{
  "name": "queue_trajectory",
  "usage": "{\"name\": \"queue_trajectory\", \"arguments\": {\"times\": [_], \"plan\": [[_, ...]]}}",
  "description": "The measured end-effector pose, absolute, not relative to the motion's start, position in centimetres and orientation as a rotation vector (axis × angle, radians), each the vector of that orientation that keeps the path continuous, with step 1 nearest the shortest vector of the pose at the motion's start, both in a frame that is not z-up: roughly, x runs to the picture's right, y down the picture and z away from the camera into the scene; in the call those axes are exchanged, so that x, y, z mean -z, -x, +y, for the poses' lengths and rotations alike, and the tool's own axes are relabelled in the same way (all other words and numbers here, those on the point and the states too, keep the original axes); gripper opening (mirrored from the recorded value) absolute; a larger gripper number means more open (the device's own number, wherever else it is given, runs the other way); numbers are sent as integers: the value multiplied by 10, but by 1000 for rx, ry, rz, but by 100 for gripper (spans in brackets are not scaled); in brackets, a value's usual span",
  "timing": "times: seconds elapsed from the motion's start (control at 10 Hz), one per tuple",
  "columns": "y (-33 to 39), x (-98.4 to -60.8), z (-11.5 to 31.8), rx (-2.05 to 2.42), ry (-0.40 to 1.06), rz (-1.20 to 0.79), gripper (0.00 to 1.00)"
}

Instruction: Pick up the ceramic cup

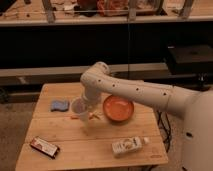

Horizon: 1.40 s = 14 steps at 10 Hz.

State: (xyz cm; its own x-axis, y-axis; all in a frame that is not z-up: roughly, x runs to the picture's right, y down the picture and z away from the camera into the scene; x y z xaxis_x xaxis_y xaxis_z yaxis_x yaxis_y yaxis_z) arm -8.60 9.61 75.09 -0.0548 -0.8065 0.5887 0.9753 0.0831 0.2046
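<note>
The ceramic cup is a small pale round cup with a wide rim, left of centre on the wooden table. My white arm reaches in from the right and bends down over it. The gripper hangs at the cup's right side, pressed close to it and partly hidden behind the wrist. Whether the cup rests on the table or is held just above it cannot be told.
A wide orange bowl sits just right of the gripper. A blue cloth lies left of the cup. A white carton lies near the front right edge and a dark packet at the front left. Dark shelving stands behind the table.
</note>
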Motion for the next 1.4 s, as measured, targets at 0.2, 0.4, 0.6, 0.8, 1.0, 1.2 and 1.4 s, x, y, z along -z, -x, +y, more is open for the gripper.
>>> {"name": "queue_trajectory", "arguments": {"times": [0.2, 0.4, 0.6, 0.8, 1.0, 1.2, 1.4], "plan": [[87, -751, 96, 1493, 318, -673, 0], [87, -751, 96, 1494, 318, -674, 0], [88, -751, 95, 1496, 317, -674, 0], [89, -751, 94, 1498, 316, -675, 0], [89, -751, 94, 1499, 316, -676, 0], [90, -752, 94, 1501, 316, -678, 0], [91, -752, 93, 1503, 315, -678, 0]]}}
